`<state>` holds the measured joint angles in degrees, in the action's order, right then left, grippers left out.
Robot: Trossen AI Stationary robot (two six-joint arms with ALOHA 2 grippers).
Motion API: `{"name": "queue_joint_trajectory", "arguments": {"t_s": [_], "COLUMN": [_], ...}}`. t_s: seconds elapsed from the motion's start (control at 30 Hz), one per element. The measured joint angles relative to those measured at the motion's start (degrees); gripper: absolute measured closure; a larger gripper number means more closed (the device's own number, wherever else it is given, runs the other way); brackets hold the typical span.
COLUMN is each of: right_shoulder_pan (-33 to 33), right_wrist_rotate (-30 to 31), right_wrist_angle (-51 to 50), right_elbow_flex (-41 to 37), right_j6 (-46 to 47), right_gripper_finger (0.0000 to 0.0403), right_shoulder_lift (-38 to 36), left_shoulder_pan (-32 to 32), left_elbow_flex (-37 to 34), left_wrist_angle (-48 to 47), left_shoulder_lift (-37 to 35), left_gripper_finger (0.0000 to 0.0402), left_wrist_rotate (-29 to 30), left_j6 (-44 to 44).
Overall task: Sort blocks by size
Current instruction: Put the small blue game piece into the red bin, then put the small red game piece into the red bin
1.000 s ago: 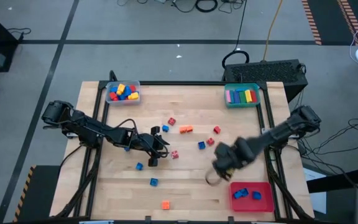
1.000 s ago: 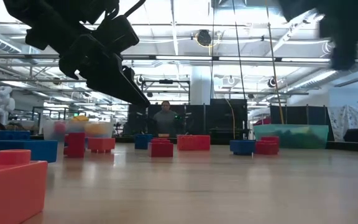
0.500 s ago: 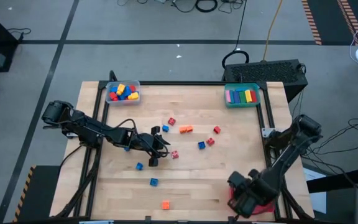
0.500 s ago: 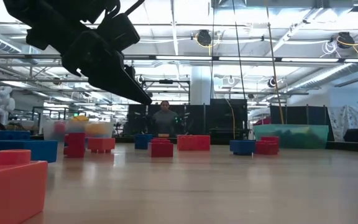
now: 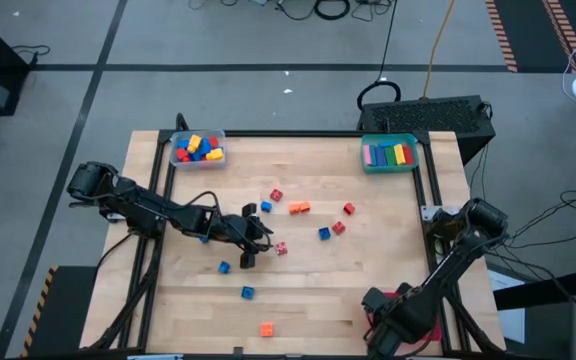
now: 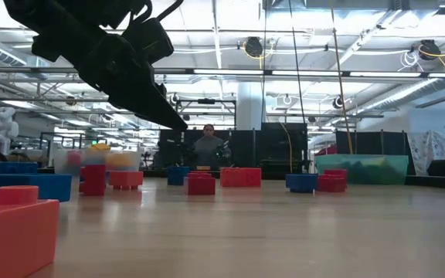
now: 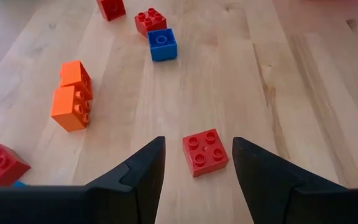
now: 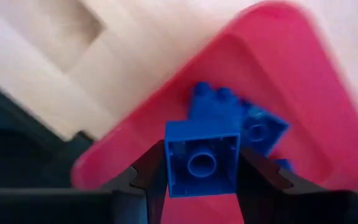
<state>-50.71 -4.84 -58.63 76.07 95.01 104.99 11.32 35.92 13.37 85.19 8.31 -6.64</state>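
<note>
My right gripper (image 8: 202, 163) points down over the red tray (image 8: 303, 74) at the table's near right corner, shut on a blue block (image 8: 202, 155). Other blue blocks (image 8: 260, 127) lie in the tray below it. In the high view this gripper (image 5: 390, 336) and its arm cover most of the tray. My left gripper (image 7: 197, 142) stands open near the table's middle, slanting down, with its fingers well above the table and short of a red block (image 7: 205, 152) that lies flat on the wood, studs up. The same gripper (image 5: 266, 238) and red block (image 5: 281, 248) appear in the high view. My right gripper pinches the blue block by two opposite side walls (image 8: 170, 158) between its two fingers. The fingers come from above, pointing down. The block's hollow underside faces the wrist camera, and the block hangs over the tray, above the blue blocks lying there.
Loose blocks lie about the middle: orange (image 5: 299, 208), red (image 5: 349, 208), blue (image 5: 323, 233), blue (image 5: 247, 292), orange (image 5: 266, 329). A clear tray of mixed blocks (image 5: 197, 148) stands far left, a teal tray of long bars (image 5: 389, 153) far right. A person (image 6: 207, 148) stands beyond the table.
My right gripper has swung from the table's right middle toward the near right corner, turning as it went, and has sunk over the red tray. It has left the low view.
</note>
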Motion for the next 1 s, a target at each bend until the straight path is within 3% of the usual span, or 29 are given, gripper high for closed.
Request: {"name": "queue_joint_trajectory", "arguments": {"t_s": [0.23, 0.47, 0.63, 0.77, 1.0], "right_shoulder_pan": [-0.38, -0.40, -0.10, 2.19, 13.94], "right_wrist_rotate": [0.01, 0.99, 11.52, 22.60, 32.00], "right_wrist_angle": [1.88, -4.66, -6.13, -6.00, -1.49], "right_elbow_flex": [0.00, 0.00, 1.25, 3.27, 3.61], "right_j6": [0.17, 4.11, 2.91, -4.76, -18.89], "right_gripper_finger": [0.0217, 0.0167, 0.0160, 0.0163, 0.0167], "right_shoulder_lift": [-0.20, -2.34, -7.02, -9.27, -7.39], "left_shoulder_pan": [0.07, 0.82, 2.05, 3.95, 8.46], "left_elbow_flex": [0.00, 0.00, 0.00, -0.04, -0.04], "left_wrist_angle": [0.16, -0.58, -2.29, -5.57, -11.73], "left_shoulder_lift": [0.00, -0.02, -0.62, -2.56, -7.92], "left_gripper_finger": [0.0212, 0.0212, 0.0212, 0.0212, 0.0212], "left_wrist_rotate": [-0.32, -0.30, 1.01, 5.02, 12.61], "left_j6": [-3.39, -3.60, -4.69, -5.13, -7.90]}}
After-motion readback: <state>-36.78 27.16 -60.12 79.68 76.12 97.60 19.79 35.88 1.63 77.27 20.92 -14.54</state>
